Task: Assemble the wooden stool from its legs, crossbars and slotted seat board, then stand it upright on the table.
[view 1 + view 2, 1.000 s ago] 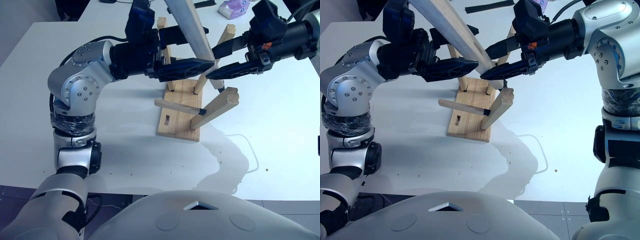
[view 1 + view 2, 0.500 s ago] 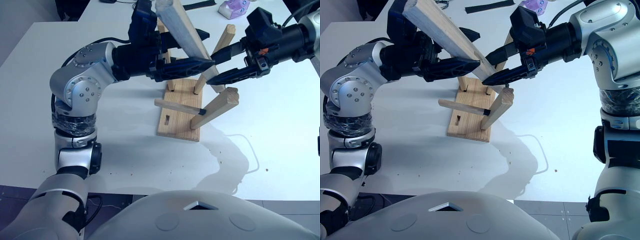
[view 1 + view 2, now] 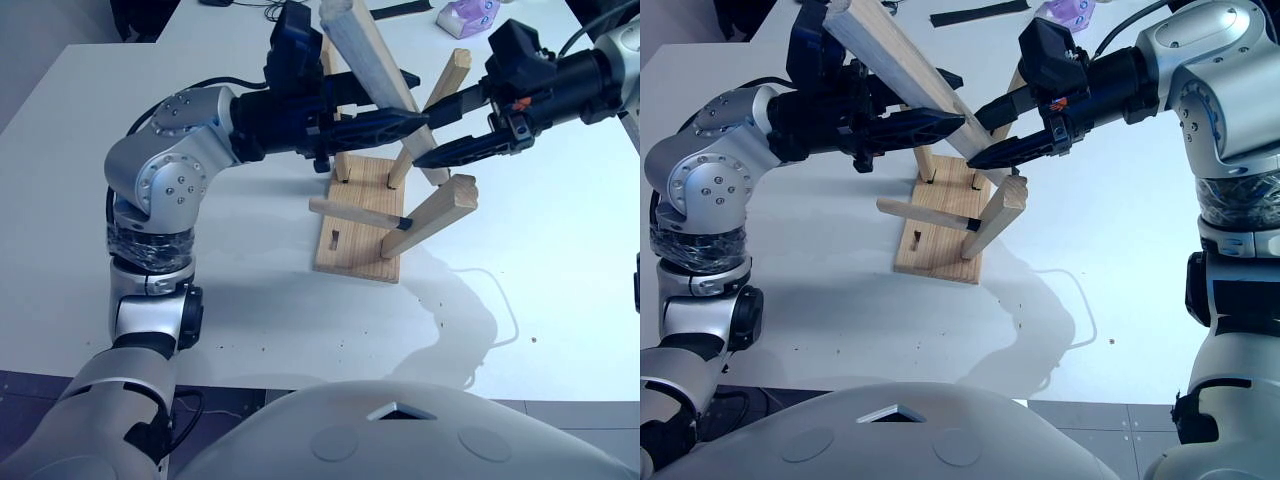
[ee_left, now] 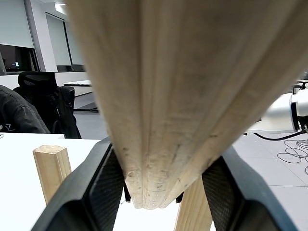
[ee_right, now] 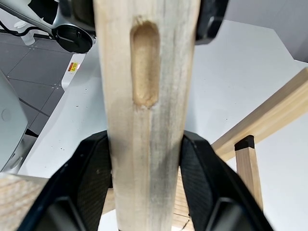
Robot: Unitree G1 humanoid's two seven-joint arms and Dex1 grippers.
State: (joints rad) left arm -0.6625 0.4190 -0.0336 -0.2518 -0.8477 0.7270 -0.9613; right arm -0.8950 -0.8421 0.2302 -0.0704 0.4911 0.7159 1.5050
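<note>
A long wooden leg (image 3: pixel 375 65) hangs tilted above the table, held by both grippers. My left gripper (image 3: pixel 418 98) is shut on it from the left, its fingers (image 4: pixel 96 187) pressed on both sides. My right gripper (image 3: pixel 420 138) is shut on its lower part from the right, just below the slot (image 5: pixel 144 67) cut in the leg (image 5: pixel 144 144). Beneath them the slotted seat board (image 3: pixel 345 255) lies flat on the table with legs standing in it: one at the back right (image 3: pixel 447 75), one leaning at the front right (image 3: pixel 437 212). A crossbar (image 3: pixel 350 212) juts left from that front leg.
The white table (image 3: pixel 250 300) has open room to the left and front of the board. A thin looped shadow falls on the table at the right. A purple tissue box (image 3: pixel 468 15) and a dark flat object (image 3: pixel 405 8) lie at the far edge.
The left gripper has shifted a little to the right and turned, so the held leg now lies flatter with its top end lower. The right gripper has edged left with it.
</note>
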